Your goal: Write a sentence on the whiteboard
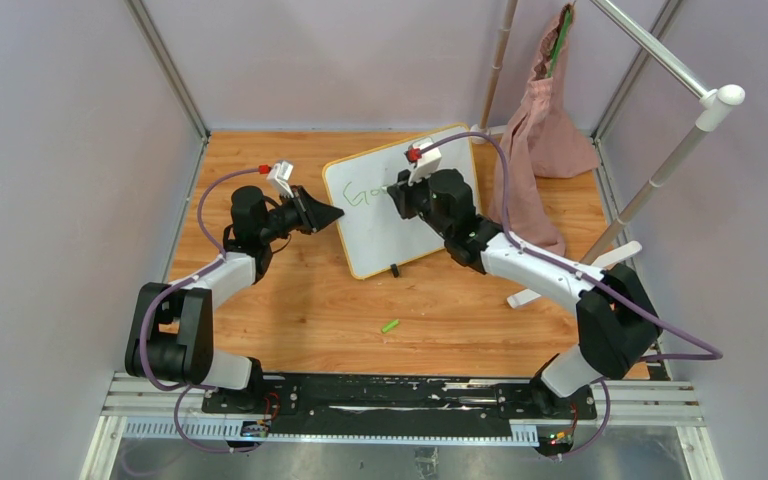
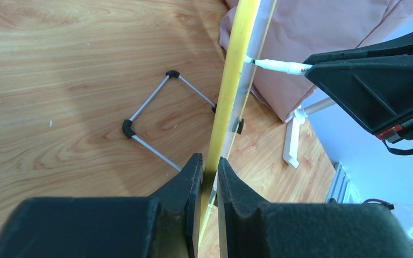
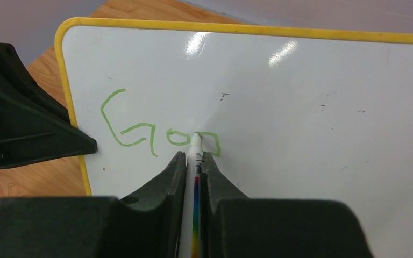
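A: Right gripper (image 3: 193,156) first. State?

B: Fingers pressed in on a white marker (image 3: 196,180) with a rainbow stripe down its barrel. The marker lies lengthwise between the jaws, tip forward. The tip touches the whiteboard (image 3: 301,107).

A: Anything written there?

B: Green lettering (image 3: 156,137): a large "G", one "o" shape, and a further boxy stroke just right of the tip. The tip sits between the "o" and that stroke. A few small dark specks mark the white surface to the right.

A: Left gripper (image 2: 209,166)?

B: Pinching the board's yellow frame at its left edge. The wrist view shows the frame edge-on, running straight into the narrow gap between the two black fingers.

A: Where does the board stand?

B: On the wooden table (image 1: 360,300), back of centre, between the two arms. It stands propped on its lower edge and sits turned at an angle to the table's edges. A black foot shows at the bottom edge in the top view. Behind it, a thin wire stand (image 2: 156,107) with black corner joints rests on the wood and meets the back of the board.

A: Surroundings?

B: A small green piece (image 1: 389,326) lies on the table nearer the arm bases, well apart from the board. A pink cloth (image 1: 545,130) hangs at back right, beside a white pole (image 1: 660,170).
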Action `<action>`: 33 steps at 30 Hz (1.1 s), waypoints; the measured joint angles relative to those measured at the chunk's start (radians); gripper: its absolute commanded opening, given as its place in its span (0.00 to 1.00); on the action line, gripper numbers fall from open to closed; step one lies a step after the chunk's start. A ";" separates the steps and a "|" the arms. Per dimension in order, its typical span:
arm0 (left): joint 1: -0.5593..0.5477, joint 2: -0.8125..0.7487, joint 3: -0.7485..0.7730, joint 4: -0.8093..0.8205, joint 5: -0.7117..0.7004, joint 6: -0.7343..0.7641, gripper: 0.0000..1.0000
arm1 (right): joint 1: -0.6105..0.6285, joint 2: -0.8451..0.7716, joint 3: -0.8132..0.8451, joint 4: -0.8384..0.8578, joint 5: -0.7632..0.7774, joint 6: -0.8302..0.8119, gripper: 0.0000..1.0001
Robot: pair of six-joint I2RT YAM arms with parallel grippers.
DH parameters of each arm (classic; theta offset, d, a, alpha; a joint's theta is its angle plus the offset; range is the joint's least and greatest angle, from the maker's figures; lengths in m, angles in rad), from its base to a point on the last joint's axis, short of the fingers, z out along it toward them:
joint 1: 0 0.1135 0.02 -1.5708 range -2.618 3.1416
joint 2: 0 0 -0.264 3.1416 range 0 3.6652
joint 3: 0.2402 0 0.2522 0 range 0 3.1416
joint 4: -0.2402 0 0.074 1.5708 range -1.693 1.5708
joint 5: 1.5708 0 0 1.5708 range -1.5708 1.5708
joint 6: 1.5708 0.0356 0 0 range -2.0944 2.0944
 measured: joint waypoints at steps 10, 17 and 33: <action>0.000 0.000 0.000 0.004 0.002 0.000 0.00 | -0.005 -0.033 -0.035 -0.006 0.009 0.003 0.00; 0.000 0.000 0.000 0.007 0.003 0.000 0.00 | -0.058 -0.100 -0.037 -0.009 0.018 0.006 0.00; 0.000 0.000 0.000 0.007 0.003 0.000 0.00 | -0.101 -0.064 -0.014 -0.002 0.019 0.013 0.00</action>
